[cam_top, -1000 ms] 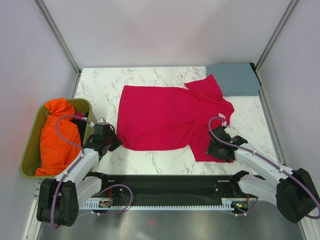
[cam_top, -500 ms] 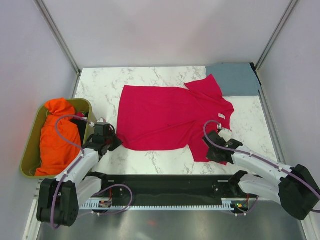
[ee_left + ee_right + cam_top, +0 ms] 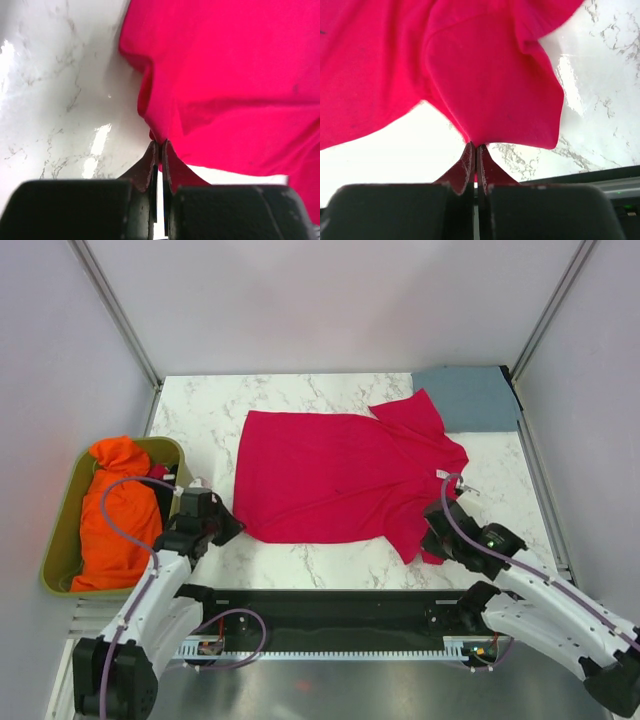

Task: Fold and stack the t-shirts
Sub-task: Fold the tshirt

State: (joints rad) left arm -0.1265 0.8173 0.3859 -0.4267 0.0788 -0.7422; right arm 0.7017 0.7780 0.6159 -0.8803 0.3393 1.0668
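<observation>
Centrally, crimson-red short-sleeved cloth t-shirt (image 3: pixel 340 475): spread flat on the white marble-patterned table (image 3: pixel 200 410), collar end toward the right, with a small white tag (image 3: pixel 441 473) near its right edge.
Left gripper (image 3: pixel 160 145): clenched, its dark fingers pinching the near-left corner of the red shirt's hem. In the wrist view the cloth rises into a fold right at the tips.
Right gripper (image 3: pixel 476 146): clenched on the near-right corner of the same shirt, by the lower sleeve. The fabric is gathered into a peak where the fingers meet.
Slate blue-grey t-shirt (image 3: pixel 468 398): folded to a flat rectangle at the far right corner of the table, just beside the red shirt's upper sleeve. Whether the two touch cannot be told.
Olive-green plastic bin (image 3: pixel 58 540): at the table's left edge, holding bunched orange cloth (image 3: pixel 110 520).
Arms: both low over the near edge, one at each lower corner of the red shirt, well apart.
</observation>
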